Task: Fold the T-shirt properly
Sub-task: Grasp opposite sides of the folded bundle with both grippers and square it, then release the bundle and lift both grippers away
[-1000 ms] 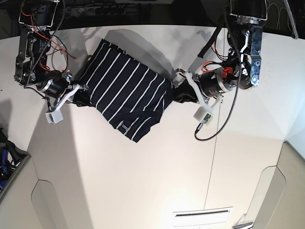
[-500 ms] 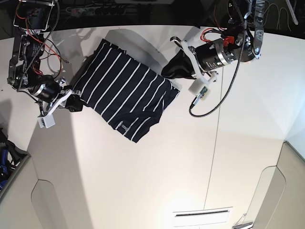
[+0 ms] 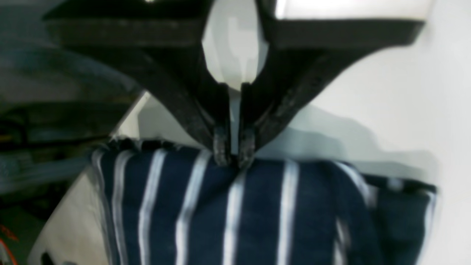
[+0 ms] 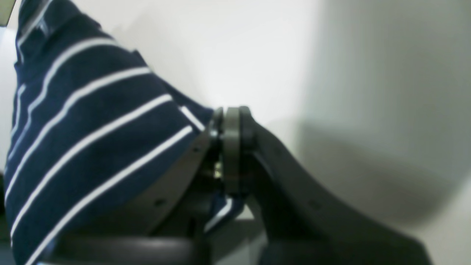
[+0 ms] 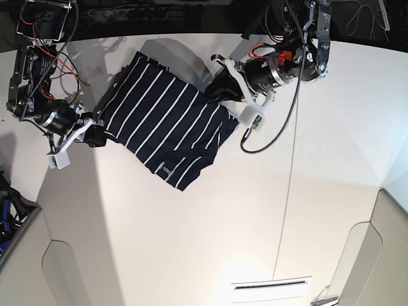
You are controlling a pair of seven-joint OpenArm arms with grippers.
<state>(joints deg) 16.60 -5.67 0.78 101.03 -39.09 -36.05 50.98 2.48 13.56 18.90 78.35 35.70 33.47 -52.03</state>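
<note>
The T-shirt [image 5: 162, 121] lies partly folded on the white table [image 5: 191, 242], dark navy with thin white stripes and a small hem label at its near edge. My left gripper [image 5: 215, 95] is shut and empty over the shirt's right edge. In the left wrist view the fingertips [image 3: 220, 149] are above the striped edge [image 3: 257, 213]. My right gripper [image 5: 97, 136] is shut and empty by the shirt's left corner. In the right wrist view its closed tips [image 4: 230, 117] hold nothing; the fabric [image 4: 84, 140] lies beneath them.
A black cable [image 5: 258, 143] with a white plug hangs from the left arm onto the table. The table's back edge [image 5: 191, 32] borders dark clutter and wires. A seam [image 5: 288, 204] runs down the table. Blue items [image 5: 5, 210] sit past the left edge.
My left gripper has moved up and left, over the shirt's right edge. My right gripper has moved slightly outward.
</note>
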